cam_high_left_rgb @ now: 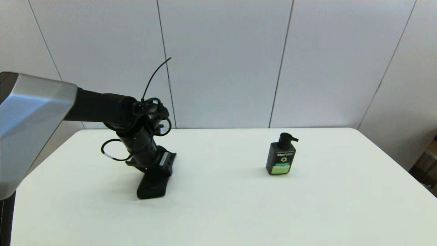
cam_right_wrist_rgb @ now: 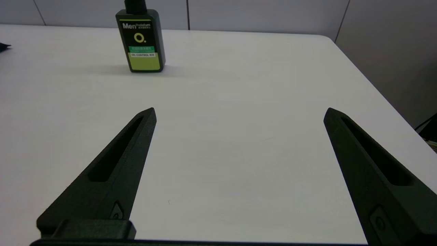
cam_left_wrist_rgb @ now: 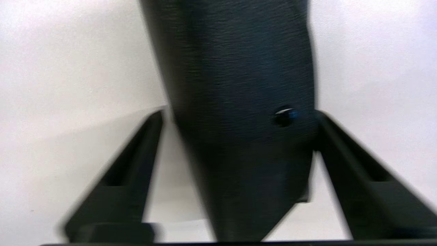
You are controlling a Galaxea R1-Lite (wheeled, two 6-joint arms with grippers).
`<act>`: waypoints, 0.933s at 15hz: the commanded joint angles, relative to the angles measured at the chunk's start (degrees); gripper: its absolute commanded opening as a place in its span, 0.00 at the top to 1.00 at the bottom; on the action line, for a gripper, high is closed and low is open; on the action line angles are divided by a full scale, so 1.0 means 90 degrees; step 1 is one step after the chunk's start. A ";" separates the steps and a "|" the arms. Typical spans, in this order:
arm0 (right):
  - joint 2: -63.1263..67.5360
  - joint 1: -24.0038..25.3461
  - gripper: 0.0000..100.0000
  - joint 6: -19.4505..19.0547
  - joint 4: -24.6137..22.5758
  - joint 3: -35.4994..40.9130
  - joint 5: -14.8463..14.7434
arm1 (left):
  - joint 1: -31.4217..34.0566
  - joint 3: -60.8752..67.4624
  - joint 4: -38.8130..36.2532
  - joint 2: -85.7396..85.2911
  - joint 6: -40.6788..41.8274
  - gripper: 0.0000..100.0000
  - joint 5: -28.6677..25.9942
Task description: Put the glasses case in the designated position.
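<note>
Left claw (cam_high_left_rgb: pixel 160 171) is down on the glasses case (cam_high_left_rgb: pixel 153 186), at about 9 o'clock on the white tabletop (cam_high_left_rgb: pixel 222 205), left of centre. Left wrist view: case (cam_left_wrist_rgb: pixel 239 102) sits between the two black fingers (cam_left_wrist_rgb: pixel 344 160), the one by the stud touching its edge, the other with a sliver of gap, so the claw is spread around the case and not yet pinching firmly, or just letting go; can't tell which. Step in hand, by my read: grasp or release at the case; no marked target spot is visible, so I can't say whether it is already placed. If it is a grasp, next move calls for squeezing across the narrow width, then lifting level so the soft body doesn't sag or twist. Case long axis in head view runs roughly 1 to 7 o'clock; near end pointing toward 7, far end hidden under the claw. Which end is rounded or notched: unclear in head view. Pump bottle (cam_high_left_rgb: pixel 281 158) stands upright at about 3 o'clock, well apart from the case. Right claw (cam_right_wrist_rgb: pixel 239 112) hangs idle over bare tabletop on the right side, fingers spread wide, holding nothing.
</note>
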 commanded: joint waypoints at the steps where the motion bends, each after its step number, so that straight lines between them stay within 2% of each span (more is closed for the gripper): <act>1: 0.0008 0.0002 0.00 -0.0003 0.0000 0.0000 0.0006 | 0.0001 -0.0009 0.0014 0.0006 0.0001 1.00 -0.0005; 14: 0.0008 0.0002 0.00 -0.0003 0.0000 0.0000 0.0006 | 0.0001 -0.0048 -0.0015 -0.0082 -0.0008 1.00 -0.0005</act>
